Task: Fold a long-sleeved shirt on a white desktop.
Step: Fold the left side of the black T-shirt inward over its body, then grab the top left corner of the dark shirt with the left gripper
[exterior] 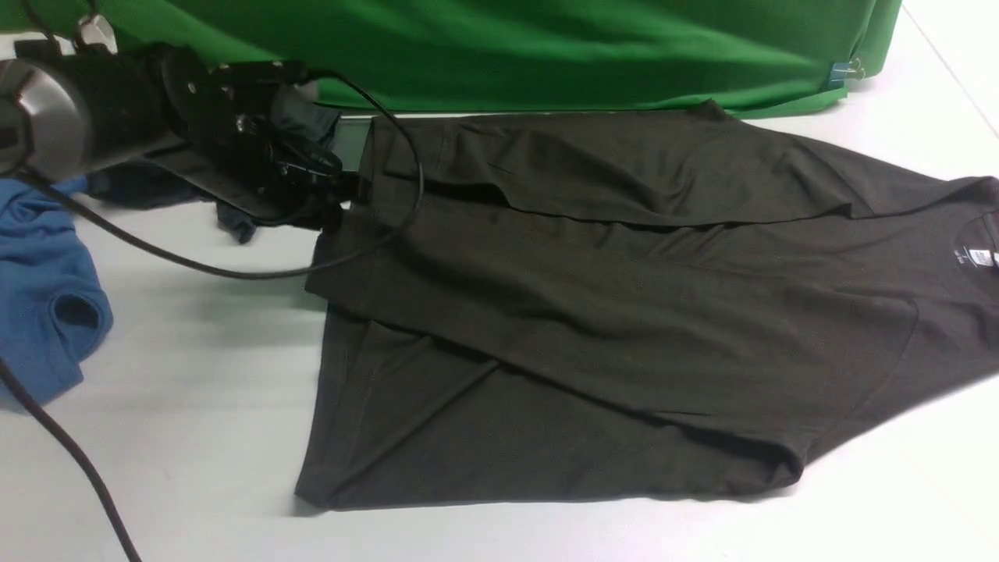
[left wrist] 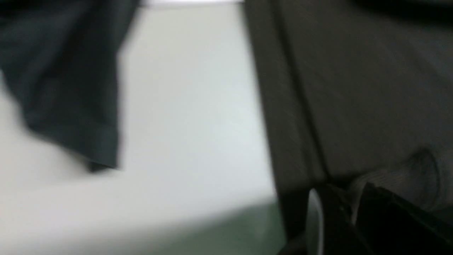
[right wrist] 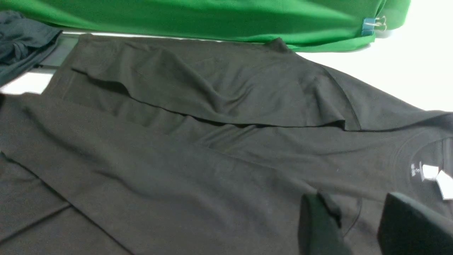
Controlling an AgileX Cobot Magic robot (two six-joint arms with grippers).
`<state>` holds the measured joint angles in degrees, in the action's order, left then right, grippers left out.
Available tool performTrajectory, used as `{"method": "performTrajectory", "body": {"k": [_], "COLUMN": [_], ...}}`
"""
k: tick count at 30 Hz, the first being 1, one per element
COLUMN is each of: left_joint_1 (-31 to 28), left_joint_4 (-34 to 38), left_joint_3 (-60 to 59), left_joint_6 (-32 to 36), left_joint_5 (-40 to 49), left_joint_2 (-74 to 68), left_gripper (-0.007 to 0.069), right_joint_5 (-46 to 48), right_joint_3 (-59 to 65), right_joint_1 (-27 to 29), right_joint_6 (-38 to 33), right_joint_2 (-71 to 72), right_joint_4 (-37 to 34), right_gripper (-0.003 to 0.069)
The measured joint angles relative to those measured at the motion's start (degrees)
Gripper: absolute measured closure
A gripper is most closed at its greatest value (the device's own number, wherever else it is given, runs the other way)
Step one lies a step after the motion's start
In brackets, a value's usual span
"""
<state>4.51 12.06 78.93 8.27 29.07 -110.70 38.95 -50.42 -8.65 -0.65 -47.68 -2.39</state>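
The long-sleeved shirt lies spread on the white desktop, its hem toward the left and its collar with the white neck label at the right edge. Both sleeves are laid over the body. My left gripper is at the far hem corner; in the blurred left wrist view it is opening, letting go of the shirt. My right gripper is out of the front view. It hangs open over the shirt, near the collar and label, with nothing between its fingers.
A blue garment lies at the left edge. A smaller dark grey-teal garment sits under the left arm. A green cloth backdrop with a clip runs along the far side. A black cable droops over the shirt's hem.
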Motion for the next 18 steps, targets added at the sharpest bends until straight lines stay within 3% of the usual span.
{"method": "performTrajectory", "body": {"k": [3, 4, 5, 10, 18], "left_joint_1": [0.0, 0.0, 0.0, 0.0, 0.0], "left_joint_4": [-2.94, -3.95, -4.18, -0.74, 10.13], "left_joint_3": [0.3, 1.43, 2.15, 8.96, 22.61], "left_joint_6": [-2.97, -3.88, -3.96, -3.59, 1.26], "left_joint_5": [-2.97, -4.08, -4.22, -3.32, 5.51], "left_joint_2": [0.03, 0.03, -0.02, -1.6, -11.93], "left_gripper": [0.0369, 0.0286, 0.0254, 0.013, 0.0104], "right_joint_5": [-1.05, -1.94, -2.09, -2.61, -2.75], "right_joint_3": [0.0, -0.07, -0.48, -4.15, -9.09], "right_joint_1": [0.0, 0.0, 0.0, 0.0, 0.0], "right_joint_6": [-5.53, -9.52, -10.93, -13.62, -14.78], "right_joint_2": [-0.16, -1.09, -1.89, -8.2, -15.78], "right_joint_4": [-3.55, -7.47, -9.52, -13.78, -14.36], "right_gripper": [0.0417, 0.0417, 0.0417, 0.0417, 0.0417]}}
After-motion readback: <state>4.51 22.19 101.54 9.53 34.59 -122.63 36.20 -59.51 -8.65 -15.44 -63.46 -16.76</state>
